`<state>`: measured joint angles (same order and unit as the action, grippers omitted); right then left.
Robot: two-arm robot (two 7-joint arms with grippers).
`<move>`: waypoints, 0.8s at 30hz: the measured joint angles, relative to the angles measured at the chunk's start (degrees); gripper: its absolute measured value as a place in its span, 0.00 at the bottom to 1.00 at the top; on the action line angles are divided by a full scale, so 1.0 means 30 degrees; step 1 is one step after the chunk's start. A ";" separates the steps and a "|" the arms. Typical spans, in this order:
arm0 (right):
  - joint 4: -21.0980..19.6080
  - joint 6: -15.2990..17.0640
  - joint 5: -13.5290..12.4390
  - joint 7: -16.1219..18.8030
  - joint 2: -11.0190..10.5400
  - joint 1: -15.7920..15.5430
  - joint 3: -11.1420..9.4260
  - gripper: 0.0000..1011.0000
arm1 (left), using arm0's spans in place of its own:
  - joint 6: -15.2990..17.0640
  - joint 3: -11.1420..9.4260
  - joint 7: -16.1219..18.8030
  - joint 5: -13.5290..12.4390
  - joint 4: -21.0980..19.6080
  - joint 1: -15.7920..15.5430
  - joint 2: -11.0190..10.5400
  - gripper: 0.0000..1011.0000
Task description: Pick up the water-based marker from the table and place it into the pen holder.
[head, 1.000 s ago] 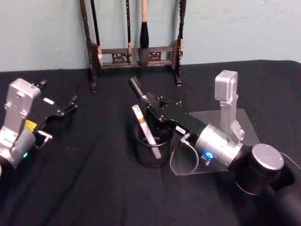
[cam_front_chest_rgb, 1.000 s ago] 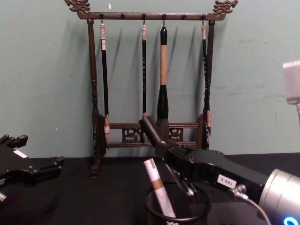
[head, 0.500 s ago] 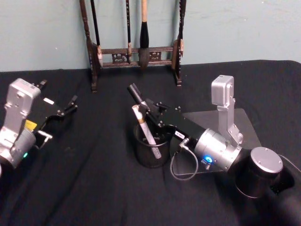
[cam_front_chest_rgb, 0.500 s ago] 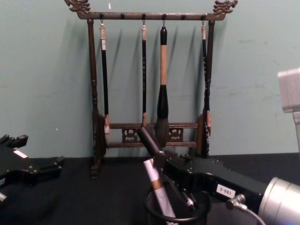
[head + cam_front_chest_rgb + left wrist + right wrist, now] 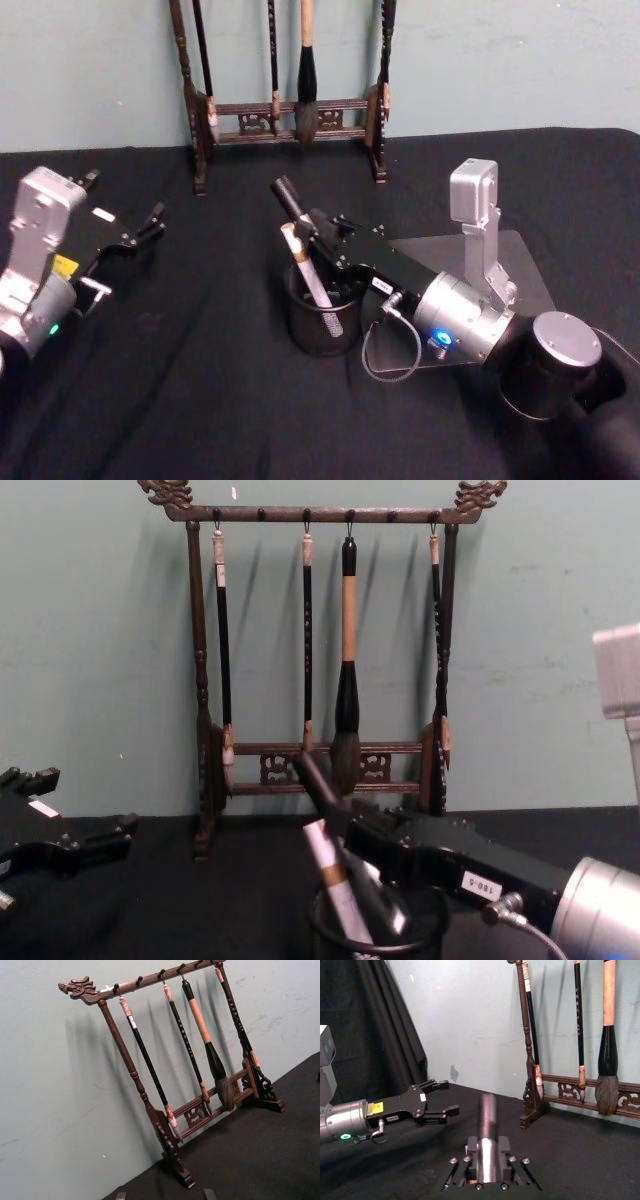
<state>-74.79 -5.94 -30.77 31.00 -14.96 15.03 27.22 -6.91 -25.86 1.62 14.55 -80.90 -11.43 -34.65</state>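
Fingers [image 5: 155, 218] of the left gripper [image 5: 140, 232] sit mid-left in the head view, with a wide gap between them, nothing held; the arm rests low over the black table [image 5: 180, 390]. Same gripper shows at left centre of the right wrist view [image 5: 437, 1102], its fingers wide apart there too.

Centre of the head view: pen holder [image 5: 322, 318], black mesh cup, stands upright on the cloth. A white-and-tan marker [image 5: 305, 268] already stands in it, leaning up and to the left, tip end hidden inside the cup.

The water-based marker [image 5: 290, 199], dark barrel, is pinched in the right gripper [image 5: 318, 235], which reaches in from lower right over the holder's rim. Long axis runs diagonal: upper end points up-left toward the rack, lower end goes down-right into the holder. In the chest view the barrel [image 5: 318, 783] tilts the same way, crossing behind the white marker [image 5: 332, 875], lower part dropping inside the cup [image 5: 400, 945]; how deep it sits is hard to make out, and the cup's base is cut off at the bottom edge. The right wrist view shows the barrel [image 5: 487, 1132] lengthwise, clamped between the jaws.

Brush rack [image 5: 285, 110] stands at top centre against the wall, its top cut off in the head view.
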 joint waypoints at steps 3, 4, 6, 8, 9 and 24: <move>0.0000 0.0002 0.0000 0.0002 0.0001 0.0000 -0.0004 0.33 | -0.0001 0.0000 0.0001 0.0000 -0.0001 0.0000 0.0000 0.99; 0.0000 0.0004 0.0000 0.0004 0.0000 0.0000 -0.0007 0.35 | -0.0001 0.0000 0.0001 0.0000 -0.0001 0.0000 0.0000 0.99; 0.0000 0.0006 -0.0001 0.0006 0.0000 0.0000 -0.0009 0.41 | 0.0000 0.0001 -0.0001 0.0000 0.0000 0.0000 0.0000 0.99; 0.0001 0.0007 0.0000 0.0011 0.0000 0.0000 -0.0013 0.47 | 0.0000 0.0000 0.0000 0.0000 0.0000 0.0000 0.0000 0.99; 0.0000 0.0007 -0.0001 0.0012 0.0000 0.0001 -0.0016 0.51 | 0.0000 -0.0001 0.0000 0.0001 -0.0001 0.0001 0.0000 0.99; 0.0002 0.0008 -0.0001 0.0026 0.0000 0.0000 -0.0017 0.93 | -0.0001 0.0001 0.0000 -0.0001 0.0000 0.0000 0.0000 0.99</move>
<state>-74.78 -5.91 -30.78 31.08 -14.96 15.03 27.17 -6.91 -25.86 1.62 14.55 -80.90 -11.43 -34.65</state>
